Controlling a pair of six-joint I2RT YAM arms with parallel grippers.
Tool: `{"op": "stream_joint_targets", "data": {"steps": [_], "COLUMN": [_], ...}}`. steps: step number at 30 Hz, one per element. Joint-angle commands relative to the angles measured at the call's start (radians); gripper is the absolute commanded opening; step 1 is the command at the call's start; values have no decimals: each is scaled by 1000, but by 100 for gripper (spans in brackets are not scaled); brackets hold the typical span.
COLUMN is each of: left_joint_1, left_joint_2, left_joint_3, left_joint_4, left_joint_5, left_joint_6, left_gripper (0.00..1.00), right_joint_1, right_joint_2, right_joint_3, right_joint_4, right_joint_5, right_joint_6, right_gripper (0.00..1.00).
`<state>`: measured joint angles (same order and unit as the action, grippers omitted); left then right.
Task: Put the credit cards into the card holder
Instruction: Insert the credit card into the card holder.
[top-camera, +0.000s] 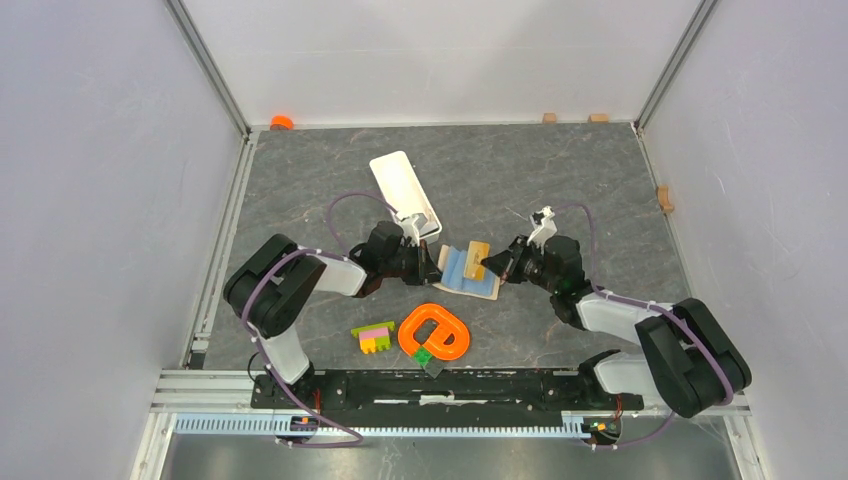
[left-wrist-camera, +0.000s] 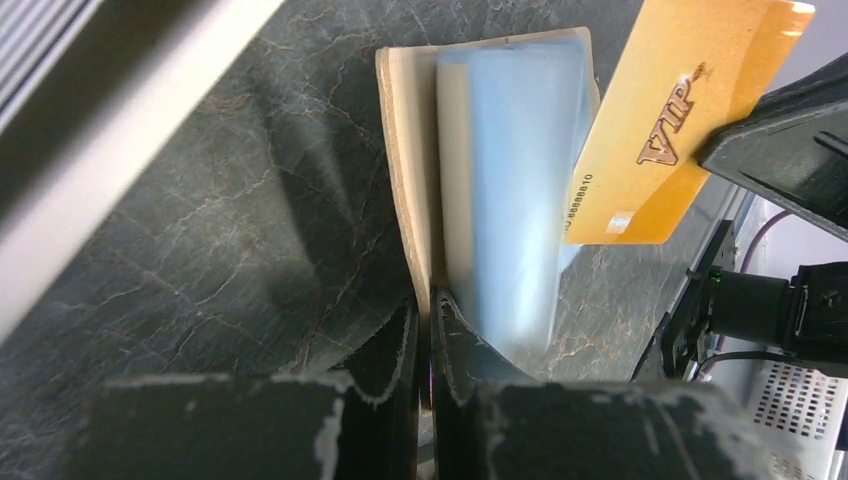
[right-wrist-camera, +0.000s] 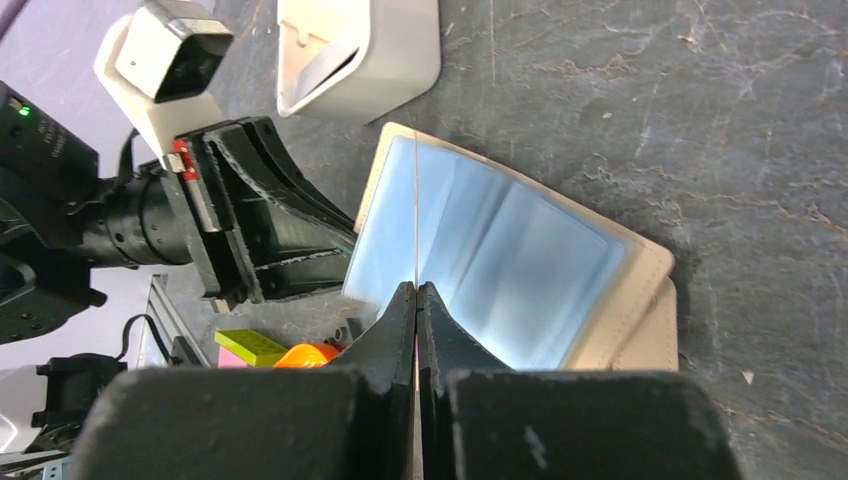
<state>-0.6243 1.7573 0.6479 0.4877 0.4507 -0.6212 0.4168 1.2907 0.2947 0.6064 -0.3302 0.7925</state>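
Right pincer (right-wrist-camera: 416, 295) is closed tight on the gold card (left-wrist-camera: 660, 130), which hangs tilted over the holder (left-wrist-camera: 405, 140) and is not yet in a slot. Left pincer (left-wrist-camera: 430, 300) is almost closed, pinching the holder's beige edge. The holder lies spread open near the middle of the bench (top-camera: 560, 170), blue inside up. Whether the blue card already sits in there I cannot tell. At least the gold card is left to do. Toward the far edge, the tray (top-camera: 400, 185) shows a grey-white card.

Item: orange-gold card (left-wrist-camera: 680, 120), lettered face.
We read "VIP" in raised letters on it, and beside that a small printed row of digits, mostly eights, which we cannot fully make out.
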Motion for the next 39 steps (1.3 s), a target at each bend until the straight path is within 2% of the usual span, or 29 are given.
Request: {"op": "stream_joint_targets", "data": {"steps": [1, 4, 9, 14, 17, 24, 31, 39], "left_joint_1": [-5, -3, 8, 15, 21, 23, 22, 16], "left_joint_2": [19, 17, -30, -100, -145, -218, -158, -87], "left_joint_3": [-11, -11, -28, -35, -43, -64, -31, 26], "left_joint_4": [67, 69, 63, -9, -50, -12, -12, -102], "left_joint_5": [32, 33, 25, 10, -7, 32, 5, -58], "left_joint_6": [-43, -45, -33, 28, 53, 70, 58, 98], "left_gripper": [11, 14, 39, 50, 53, 59, 61, 55], "right_joint_1": [12, 16, 17, 18, 19, 37, 50, 40], "right_joint_2": [9, 21, 45, 60, 62, 105, 132, 62], "right_joint_3": [52, 63, 67, 75, 81, 101, 99, 106], "right_joint_4": [78, 77, 68, 72, 69, 56, 61, -39], "right_joint_5": [-1, 3, 23, 29, 32, 38, 45, 76], "right_joint_6": [13, 11, 1, -3, -4, -14, -14, -40], "right_gripper": [0, 0, 0, 0, 0, 0, 0, 0]}}
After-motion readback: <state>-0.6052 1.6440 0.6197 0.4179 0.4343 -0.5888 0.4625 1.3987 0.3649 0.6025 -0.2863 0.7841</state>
